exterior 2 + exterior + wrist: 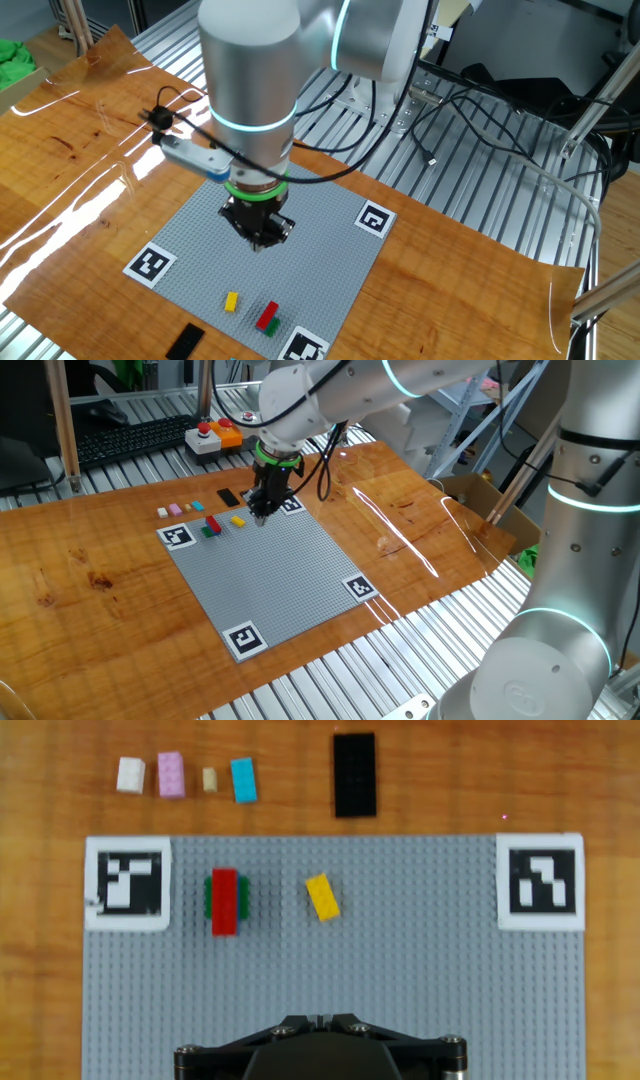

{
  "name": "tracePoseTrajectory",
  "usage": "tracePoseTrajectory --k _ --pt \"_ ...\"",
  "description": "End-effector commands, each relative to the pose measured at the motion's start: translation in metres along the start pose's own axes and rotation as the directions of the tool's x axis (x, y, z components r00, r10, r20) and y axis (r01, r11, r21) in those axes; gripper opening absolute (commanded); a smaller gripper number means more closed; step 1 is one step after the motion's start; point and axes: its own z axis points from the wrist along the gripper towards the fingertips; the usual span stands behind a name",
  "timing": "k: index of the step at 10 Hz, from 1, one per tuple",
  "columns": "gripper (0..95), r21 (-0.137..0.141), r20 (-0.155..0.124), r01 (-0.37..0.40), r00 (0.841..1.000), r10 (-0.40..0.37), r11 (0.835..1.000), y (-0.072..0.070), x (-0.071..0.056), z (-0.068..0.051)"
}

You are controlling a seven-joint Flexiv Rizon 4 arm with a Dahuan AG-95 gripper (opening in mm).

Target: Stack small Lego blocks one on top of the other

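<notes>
A red brick (224, 901) sits on top of a green brick (209, 896) at the far left of the grey baseplate (420, 970). A yellow brick (322, 897) lies slightly turned on the plate to their right. My gripper (320, 1018) is shut and empty. It hangs over the plate, nearer than these bricks and apart from them. In one fixed view my gripper (262, 512) is just right of the yellow brick (238, 519) and the red brick (211, 523). In the other fixed view my gripper (257, 238) is above the yellow brick (231, 301) and the red brick (267, 316).
White (130, 774), pink (171, 774), pale yellow (209, 779) and cyan (243, 780) bricks lie in a row on the wood beyond the plate. A black block (354, 775) lies to their right. Marker tags (127, 883) sit at the plate corners. A button box (215, 435) stands behind.
</notes>
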Motion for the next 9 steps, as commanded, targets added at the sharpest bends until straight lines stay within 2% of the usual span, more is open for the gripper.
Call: tracePoseTrajectory --k 1,4,7,9 --pt "0.0 0.002 -0.020 -0.017 1.000 0.017 1.000 0.0001 -0.0025 0.0015" --pt "0.0 0.003 -0.038 -0.018 0.999 0.018 1.000 0.0001 -0.0025 0.0015" --pt "0.0 -0.002 -0.042 0.012 0.999 -0.012 1.000 0.0001 -0.0025 0.0015" --pt "0.0 -0.016 -0.037 0.016 0.999 -0.017 1.000 0.0001 -0.0025 0.0015"
